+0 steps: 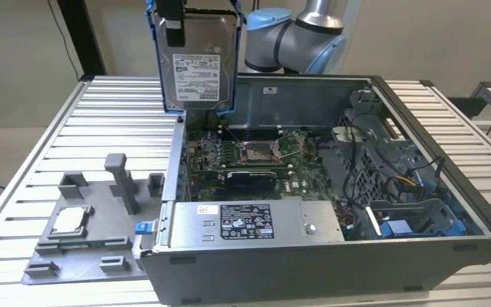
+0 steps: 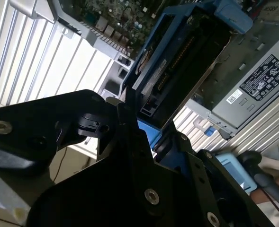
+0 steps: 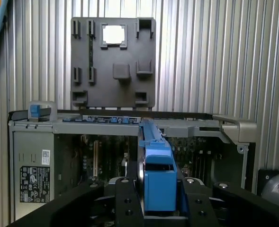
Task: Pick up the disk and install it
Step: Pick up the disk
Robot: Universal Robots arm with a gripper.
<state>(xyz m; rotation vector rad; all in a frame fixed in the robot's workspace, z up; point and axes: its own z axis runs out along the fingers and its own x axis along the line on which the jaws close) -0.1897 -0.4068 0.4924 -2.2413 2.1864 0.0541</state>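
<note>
One pincer [image 3: 158, 191] is clamped on the disk [image 1: 196, 70], holding it upright in the air above the far corner of the open computer case [image 1: 314, 268], toward the exterior view's left. Beneath lie the motherboard [image 1: 254, 153], loose cables [image 1: 390, 173] and a grey power supply [image 1: 254, 220]. Beside the case on the slatted bench [image 1: 117, 115] sits a grey fixture tray [image 1: 100, 256] carrying a small silver chip [image 1: 69, 219].

The gripper [image 1: 172, 27] hangs high, pointing straight down, its black jaws closed on the top edge of the disk [image 1: 196, 67], which dangles upright beneath it; the silver-and-blue arm [image 1: 301, 38] bends behind
</note>
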